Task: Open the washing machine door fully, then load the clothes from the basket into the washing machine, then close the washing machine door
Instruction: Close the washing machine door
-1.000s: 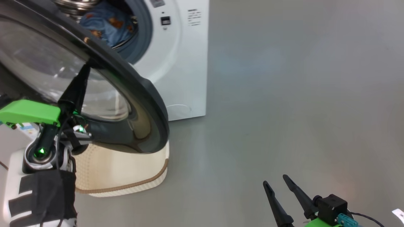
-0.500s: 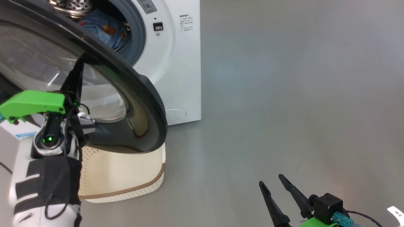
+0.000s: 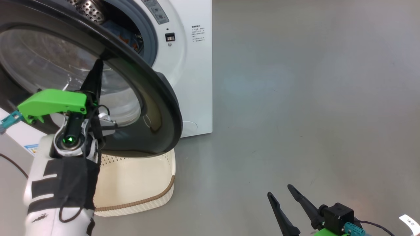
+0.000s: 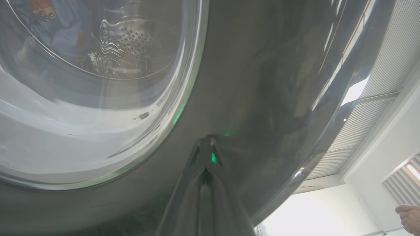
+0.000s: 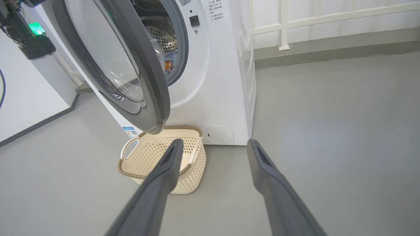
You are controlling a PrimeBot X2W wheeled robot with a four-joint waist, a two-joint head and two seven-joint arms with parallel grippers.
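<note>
The washing machine (image 3: 193, 82) stands with its door (image 3: 157, 98) partly swung out, the black ring and glass dome facing me. My left gripper (image 3: 99, 64) is shut, its fingertips (image 4: 205, 142) pressed flat against the door's black ring (image 4: 262, 82). The clothes (image 3: 126, 36), blue with orange prints, lie inside the drum and show through the glass (image 4: 42, 19). The basket (image 5: 193, 177) sits on the floor under the door with nothing in it. My right gripper (image 3: 279, 190) hangs open low at the right, well away from the machine (image 5: 216, 98), pointing at the basket and the door (image 5: 144, 75).
Grey floor stretches to the right of the machine. A white wall with a rail (image 5: 283, 24) runs behind it, and a white cabinet (image 5: 26, 91) stands to the left. A person's hand (image 4: 408, 218) shows at the left wrist view's lower right corner.
The head view has shifted. The door now covers more of the drum opening, with the left gripper still against its ring. The right gripper has hardly moved.
</note>
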